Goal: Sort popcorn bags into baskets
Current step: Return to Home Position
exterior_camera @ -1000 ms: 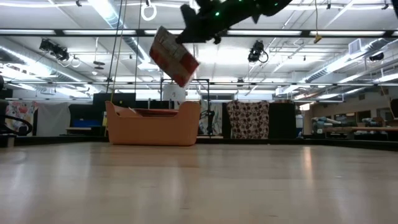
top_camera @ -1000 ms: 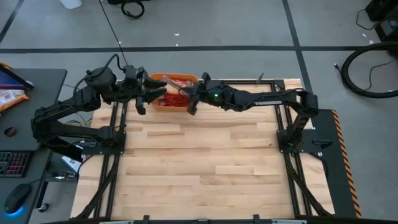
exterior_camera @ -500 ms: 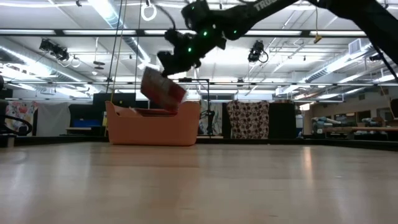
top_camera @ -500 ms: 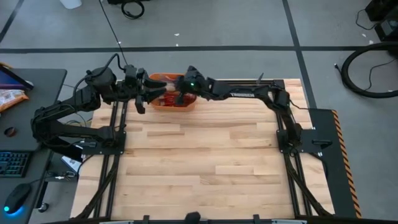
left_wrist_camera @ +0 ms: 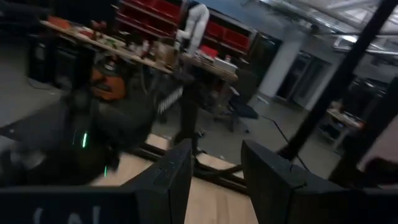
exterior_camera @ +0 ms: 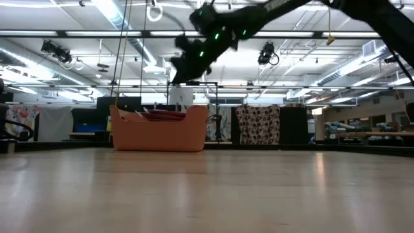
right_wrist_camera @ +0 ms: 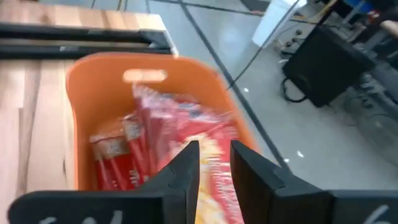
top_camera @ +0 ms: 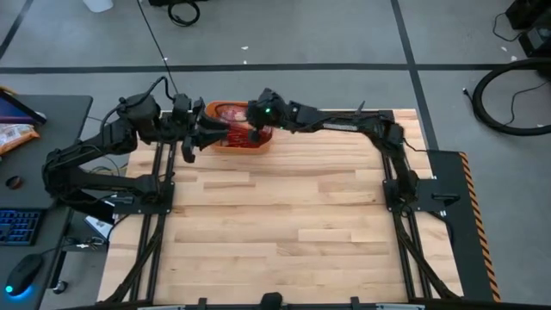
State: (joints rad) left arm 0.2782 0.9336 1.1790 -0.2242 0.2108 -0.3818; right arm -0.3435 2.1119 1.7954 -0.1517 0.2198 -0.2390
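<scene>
Popcorn bags [right_wrist_camera: 165, 121]: lying heaped inside the orange tub [right_wrist_camera: 78, 118], overlapping one another, several standing on edge along one wall, the topmost lying flat and showing its cream-yellow centre. Poking just above the rim in the low view. Too overlapped for counting.

Orange tub: sitting on the wooden table [top_camera: 284, 215] at the edge farthest from the low camera, toward the left arm's side of the middle.

Right gripper [exterior_camera: 181, 68]: hanging above the tub, clear of its rim, reaching in from the right on a long outstretched arm. Gripping nothing: fingers [right_wrist_camera: 183, 171] released, standing slightly apart, framing the topmost bag lying below in the tub. Glowing green at the wrist.

Left gripper [top_camera: 191, 140]: waiting high above the tub's left end, over the far left corner of the table. Spread apart at the tips, clasping nothing, looking across toward the blurred right arm and the room beyond. Not touching the tub.

Off the table, on the dark desk [top_camera: 60, 112] beside the left arm: lying there, an orange snack bag [top_camera: 15, 135] at the desk's outer edge, with a keyboard [top_camera: 17, 226] and a mouse [top_camera: 21, 277] farther along the same side.
</scene>
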